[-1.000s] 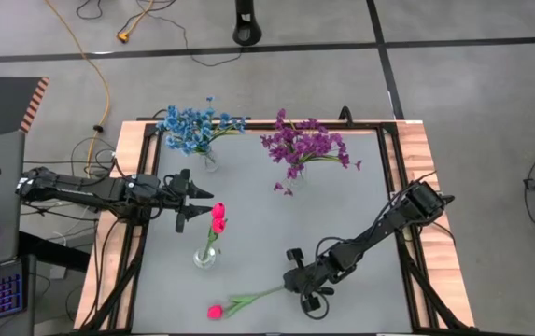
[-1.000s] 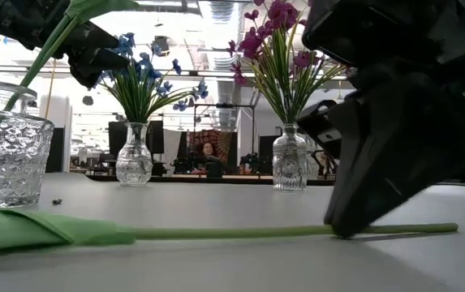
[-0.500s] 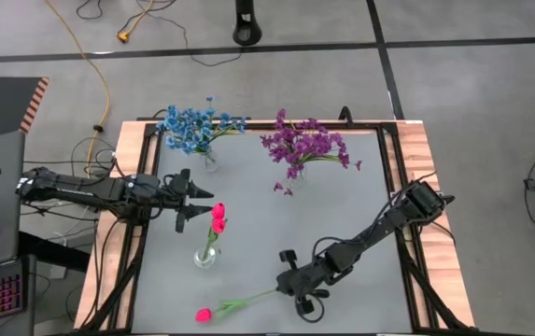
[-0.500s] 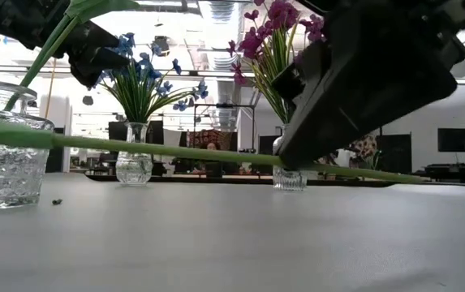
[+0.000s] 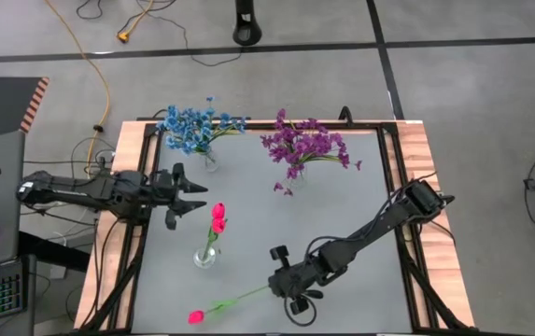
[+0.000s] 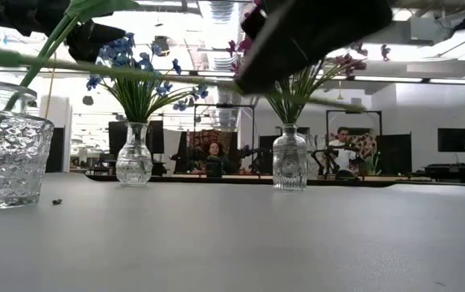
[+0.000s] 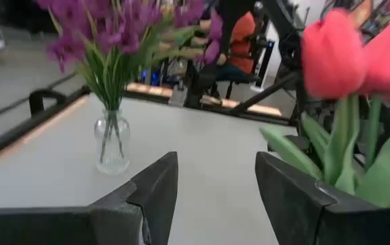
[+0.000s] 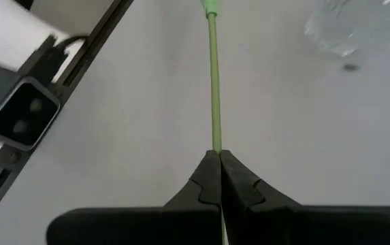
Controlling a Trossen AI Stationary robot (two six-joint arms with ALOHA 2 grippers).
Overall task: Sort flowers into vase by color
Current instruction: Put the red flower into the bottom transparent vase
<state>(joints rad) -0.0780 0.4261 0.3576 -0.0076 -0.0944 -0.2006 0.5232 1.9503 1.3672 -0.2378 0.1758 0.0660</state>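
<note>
Gripping a tulip [image 5: 213, 309] by the end of its green stalk, the right gripper [image 5: 280, 283] is pinched fully shut on it near the front edge of the table [image 5: 360, 196]. In the right wrist view the stalk [image 8: 214, 75] is running straight out from between the closed fingers [image 8: 239, 187], and the low view shows it lifted clear of the tabletop. The pink-red bud is hanging out over the front left, a bit in front of the middle vase [image 5: 205, 256]. That vase is already holding red tulips [image 5: 218, 217]. Behind it, the blue flowers [image 5: 192, 127] are sitting in their own vase at the back left and the purple ones [image 5: 306, 145] at the back right. The left gripper [image 5: 189, 198] is hovering just left of the red tulips, jaws about half open and holding nothing
</note>
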